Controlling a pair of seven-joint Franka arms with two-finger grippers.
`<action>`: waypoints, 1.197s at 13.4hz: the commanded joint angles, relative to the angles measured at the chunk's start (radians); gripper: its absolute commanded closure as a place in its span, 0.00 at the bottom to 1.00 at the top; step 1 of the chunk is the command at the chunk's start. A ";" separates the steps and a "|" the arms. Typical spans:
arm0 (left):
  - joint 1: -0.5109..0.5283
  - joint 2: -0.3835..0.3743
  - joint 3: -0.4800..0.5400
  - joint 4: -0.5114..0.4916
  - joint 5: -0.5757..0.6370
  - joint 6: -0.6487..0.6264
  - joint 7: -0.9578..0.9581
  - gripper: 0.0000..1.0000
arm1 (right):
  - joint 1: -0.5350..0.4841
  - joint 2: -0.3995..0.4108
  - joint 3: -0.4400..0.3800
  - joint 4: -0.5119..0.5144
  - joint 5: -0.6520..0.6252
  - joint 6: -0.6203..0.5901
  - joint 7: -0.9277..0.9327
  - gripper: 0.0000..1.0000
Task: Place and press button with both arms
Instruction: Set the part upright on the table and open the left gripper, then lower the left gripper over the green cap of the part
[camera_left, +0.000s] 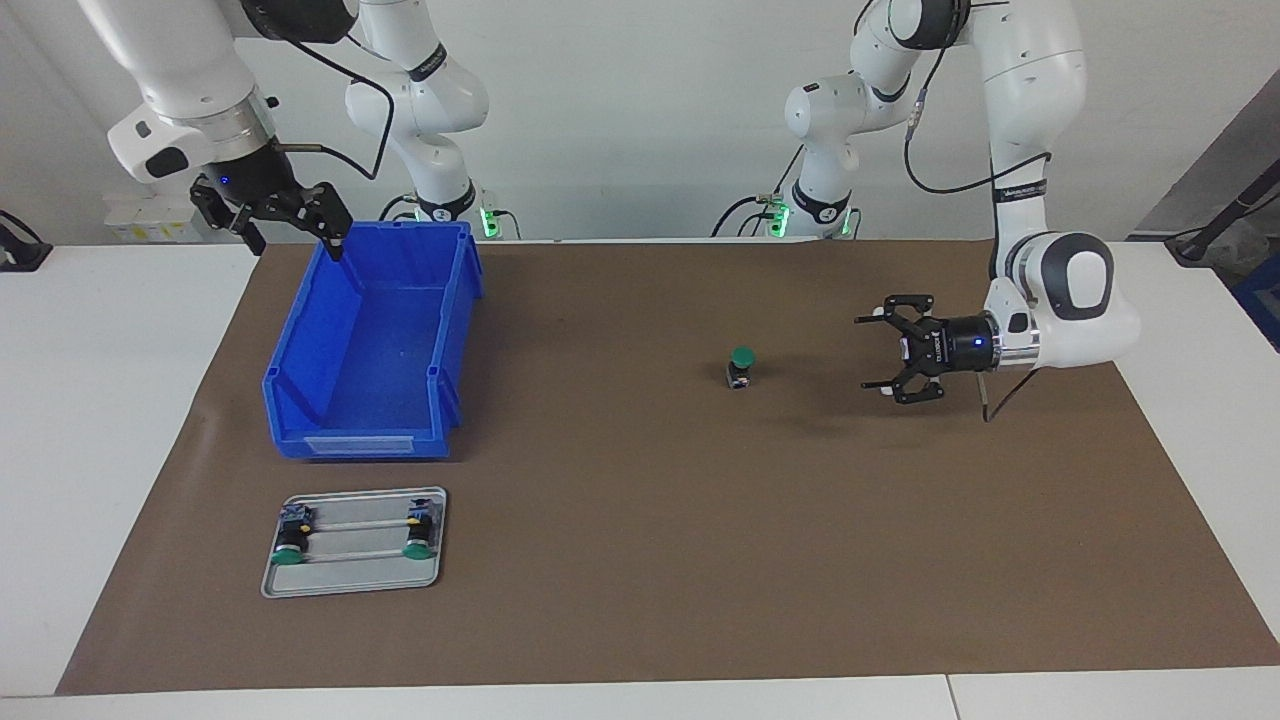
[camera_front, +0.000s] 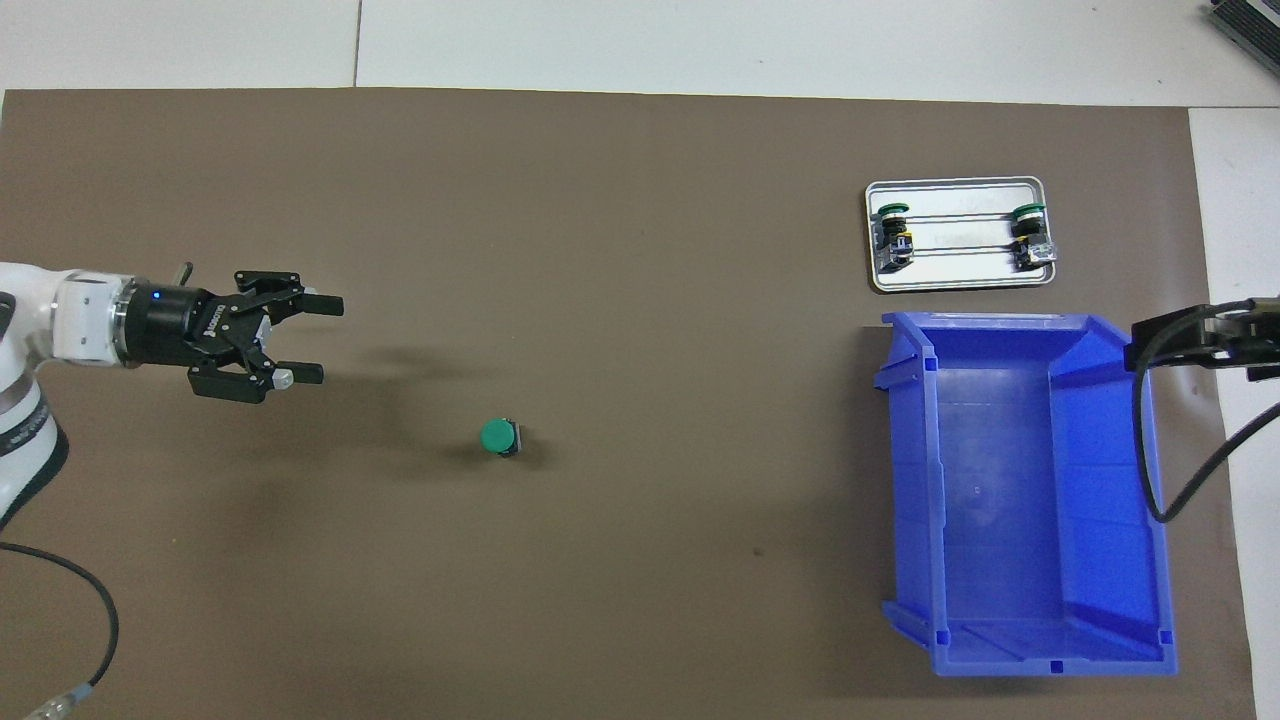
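Left gripper (camera_left: 868, 352) agape (beside button (camera_left: 740, 367))

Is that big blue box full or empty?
Empty: the blue box shows only its bare floor in the overhead view, nothing lying inside.

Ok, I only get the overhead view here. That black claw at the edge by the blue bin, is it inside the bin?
Observer: No. The right gripper hangs open above the rim of the blue bin, at a corner on the tray's side.
Operator: And the other claw, is it touching the green button?
Observer: No. The left gripper is open, pointing sideways above the mat, clear of the button.
Operator: Is the button lying down?
Observer: It stands upright, green cap on top of a short black body.
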 joint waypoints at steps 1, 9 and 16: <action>-0.008 -0.075 -0.008 0.189 0.200 -0.025 -0.342 0.02 | -0.005 -0.027 0.000 -0.036 -0.011 0.029 0.007 0.00; -0.315 -0.219 -0.048 0.311 0.680 0.140 -1.178 0.03 | -0.005 -0.027 0.000 -0.036 -0.011 0.029 0.007 0.00; -0.595 -0.282 -0.052 0.138 1.039 0.357 -1.800 0.28 | -0.007 -0.027 0.000 -0.036 -0.011 0.029 0.007 0.00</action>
